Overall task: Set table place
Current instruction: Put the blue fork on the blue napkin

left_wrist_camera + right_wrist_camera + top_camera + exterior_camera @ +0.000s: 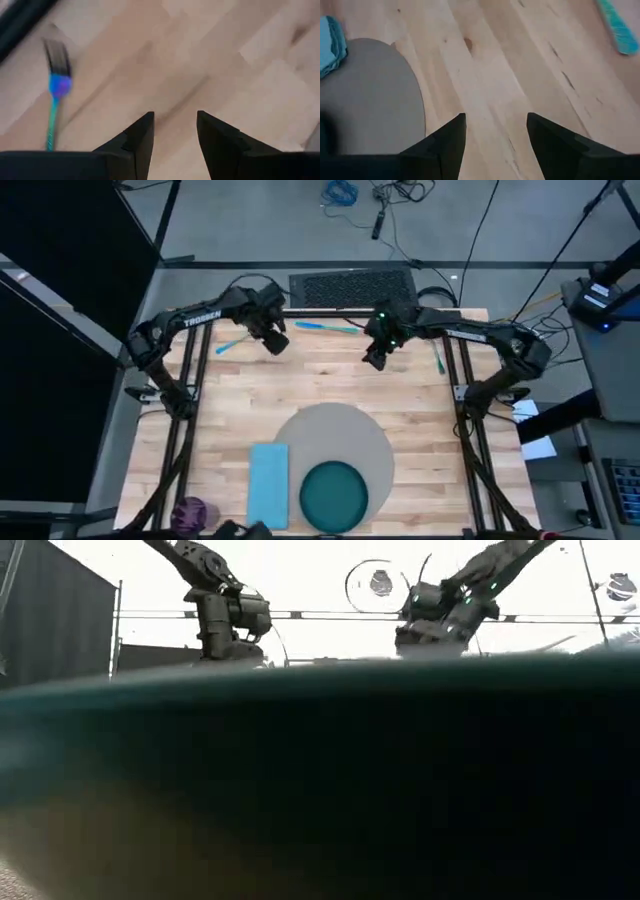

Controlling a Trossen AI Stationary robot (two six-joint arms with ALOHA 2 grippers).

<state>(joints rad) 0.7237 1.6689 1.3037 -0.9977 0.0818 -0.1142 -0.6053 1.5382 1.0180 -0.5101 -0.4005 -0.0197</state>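
High view looks straight down on the whole table (320,380); low view peers level, blocked close by the plate (320,790); wrist cameras face planks nearby

On your bench (420,430), the mat (335,435) lies near the front edge, with the plate (334,494) on its front part. The napkin (268,485) lies just left of the plate, and the cup (192,513) sits at the front left corner. Along the back edge you have a fork (232,343) at left, another piece of cutlery (328,327) in the middle and a third piece (438,360) at right.
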